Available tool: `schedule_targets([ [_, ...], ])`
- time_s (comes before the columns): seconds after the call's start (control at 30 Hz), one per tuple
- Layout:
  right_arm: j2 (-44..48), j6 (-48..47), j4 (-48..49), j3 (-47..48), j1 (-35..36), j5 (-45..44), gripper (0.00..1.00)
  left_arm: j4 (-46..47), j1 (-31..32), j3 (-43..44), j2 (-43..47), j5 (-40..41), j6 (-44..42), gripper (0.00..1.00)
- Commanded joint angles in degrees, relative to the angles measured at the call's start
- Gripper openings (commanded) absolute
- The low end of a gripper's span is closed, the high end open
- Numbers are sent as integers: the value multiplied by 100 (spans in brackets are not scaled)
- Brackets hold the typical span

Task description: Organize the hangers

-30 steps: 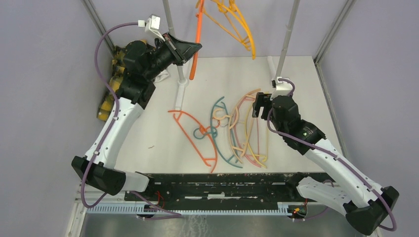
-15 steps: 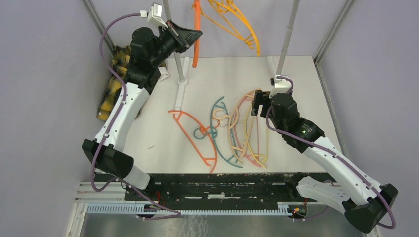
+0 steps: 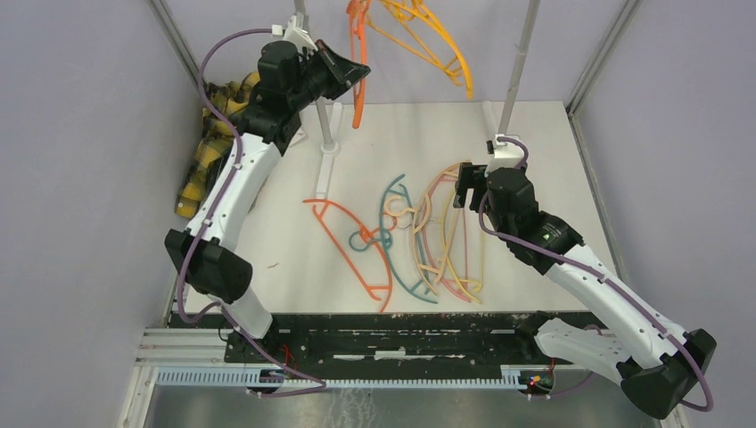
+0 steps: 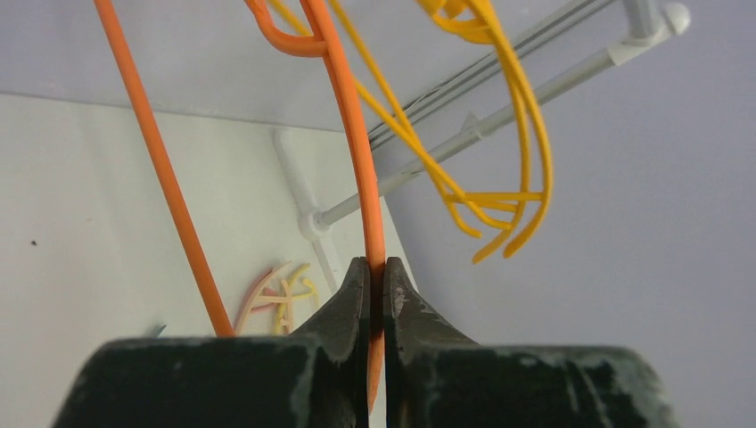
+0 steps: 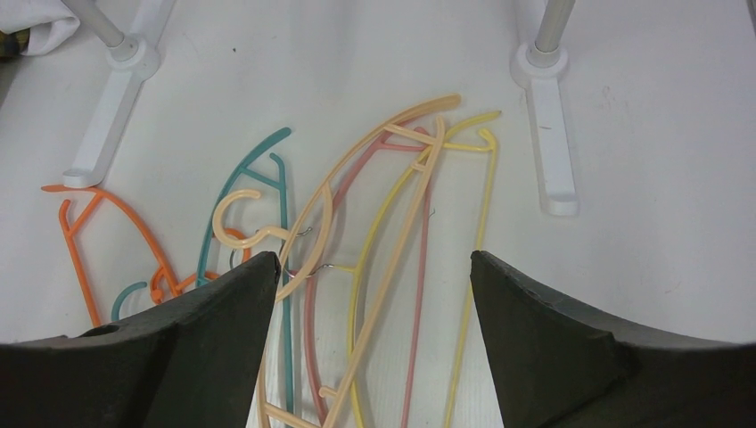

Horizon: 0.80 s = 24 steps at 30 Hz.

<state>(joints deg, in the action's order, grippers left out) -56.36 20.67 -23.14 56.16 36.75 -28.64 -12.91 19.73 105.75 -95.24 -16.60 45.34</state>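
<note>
left tool pinching an orange hanger up by the rail, probably needs hooking on next; right tool spread over the hangers on the table.

The top external view's upper edge is cutting off the hooks of the hung orange hanger and the yellow ones, along with both poles. The left claw is covering the orange hanger's lower run. The right claw is hiding the far ends of the pile on the desk. The left arm is masking part of the shirt.
</note>
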Motion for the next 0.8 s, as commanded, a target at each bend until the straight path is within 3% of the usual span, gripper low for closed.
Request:
schedule_targets([
  [0.0,31,-67,261,52,5,-205,88,-155,-5,249,-257,-197,13,3],
  [0.27,49,-80,367,-68,-9,-305,88,32,27,-9,-217,-595,-151,3],
  [0.57,-34,-81,452,-90,-38,-269,89,982,72,-1294,1135,-102,-370,3],
  [0.77,-185,-63,484,6,-39,-187,89,1240,63,-1060,1282,-259,-494,3],
])
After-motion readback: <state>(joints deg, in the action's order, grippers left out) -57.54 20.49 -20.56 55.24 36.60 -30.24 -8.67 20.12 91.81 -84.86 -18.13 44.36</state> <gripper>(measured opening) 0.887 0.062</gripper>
